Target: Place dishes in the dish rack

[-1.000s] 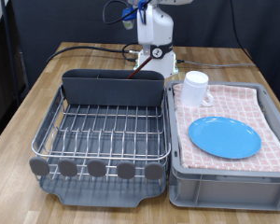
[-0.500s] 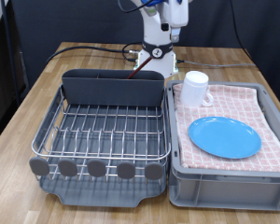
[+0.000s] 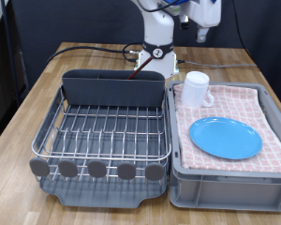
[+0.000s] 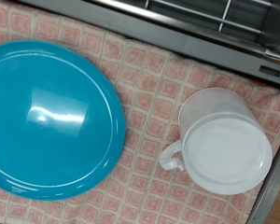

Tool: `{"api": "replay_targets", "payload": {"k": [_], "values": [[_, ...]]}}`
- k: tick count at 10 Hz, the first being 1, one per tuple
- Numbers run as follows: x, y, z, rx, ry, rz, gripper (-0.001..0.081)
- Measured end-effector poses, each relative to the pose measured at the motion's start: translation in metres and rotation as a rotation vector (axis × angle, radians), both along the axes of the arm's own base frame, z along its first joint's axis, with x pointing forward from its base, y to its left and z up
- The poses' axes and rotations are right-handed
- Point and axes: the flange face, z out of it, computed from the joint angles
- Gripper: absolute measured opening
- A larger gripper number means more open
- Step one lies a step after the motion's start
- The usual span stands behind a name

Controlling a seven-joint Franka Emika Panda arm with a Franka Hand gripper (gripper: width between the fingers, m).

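Note:
The light-blue plate (image 3: 225,138) lies flat on pink-checked cloth in the grey crate (image 3: 229,184). The white mug (image 3: 196,89) stands upside down behind it, near the crate's back left corner. A thin reddish-brown spoon handle (image 3: 135,71) sticks out of the dark utensil holder (image 3: 112,89) at the back of the wire dish rack (image 3: 103,131). My gripper (image 3: 202,37) hangs high above the mug, at the exterior view's top right, with nothing seen in it. The wrist view looks down on the plate (image 4: 51,117) and mug (image 4: 224,142); the rack edge (image 4: 205,19) shows, my fingers do not.
The rack and crate stand side by side on a wooden table (image 3: 28,103). The arm's white base (image 3: 157,52) and black cables (image 3: 84,52) are behind the rack. The rack's wire grid holds no dishes.
The gripper has moved from above the utensil holder towards the exterior view's right and now hangs above the mug. The plate, mug and spoon have not moved.

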Motion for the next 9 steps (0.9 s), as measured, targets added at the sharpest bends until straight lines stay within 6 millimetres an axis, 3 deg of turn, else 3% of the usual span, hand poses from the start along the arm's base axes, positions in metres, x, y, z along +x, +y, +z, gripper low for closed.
{"api": "replay_targets", "payload": {"k": [5,9], "values": [[0.027,0.054,0.010,-0.021,0.004,0.076,0.0802],[0.032,0.064,0.008,-0.018,0.011,0.036,0.0802]]}}
